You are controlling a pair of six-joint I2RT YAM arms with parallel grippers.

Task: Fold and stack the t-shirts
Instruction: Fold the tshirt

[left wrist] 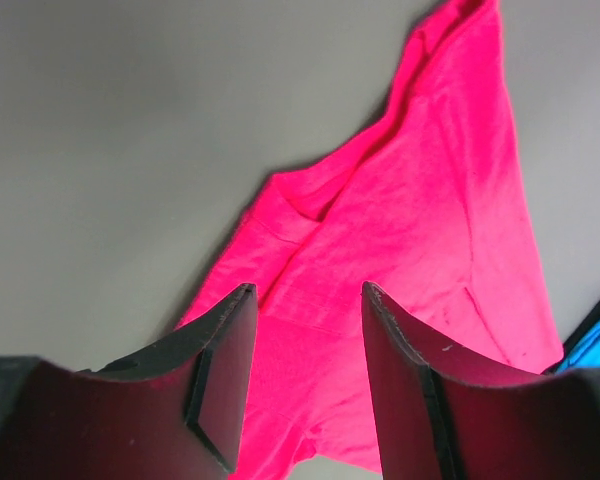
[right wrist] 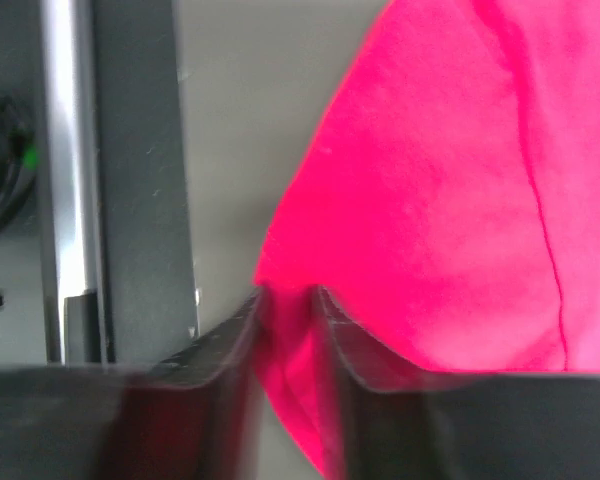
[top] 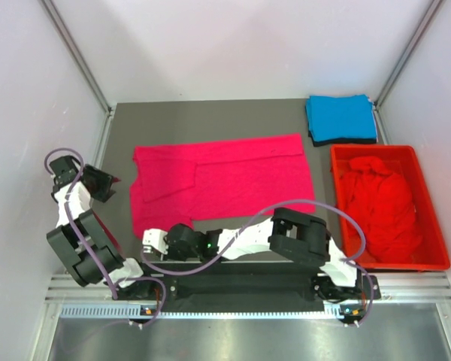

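Note:
A bright pink t-shirt (top: 225,180) lies spread on the grey table, with one side folded inward. My right gripper (top: 149,242) reaches across to the shirt's near left corner. In the right wrist view it (right wrist: 288,292) is shut on a pinch of the pink fabric (right wrist: 460,180). My left gripper (top: 111,186) is open and empty just left of the shirt's left edge. In the left wrist view its jaws (left wrist: 305,290) stand apart above the pink cloth (left wrist: 410,230). A folded sky blue t-shirt (top: 340,118) lies at the back right. Crumpled red t-shirts (top: 379,207) fill a crate.
The rigid red plastic crate (top: 436,241) stands at the right edge, with the blue shirt just behind it. Metal frame posts and white walls close the sides. The arms' base rail (top: 225,289) runs along the near edge; it shows in the right wrist view (right wrist: 130,180).

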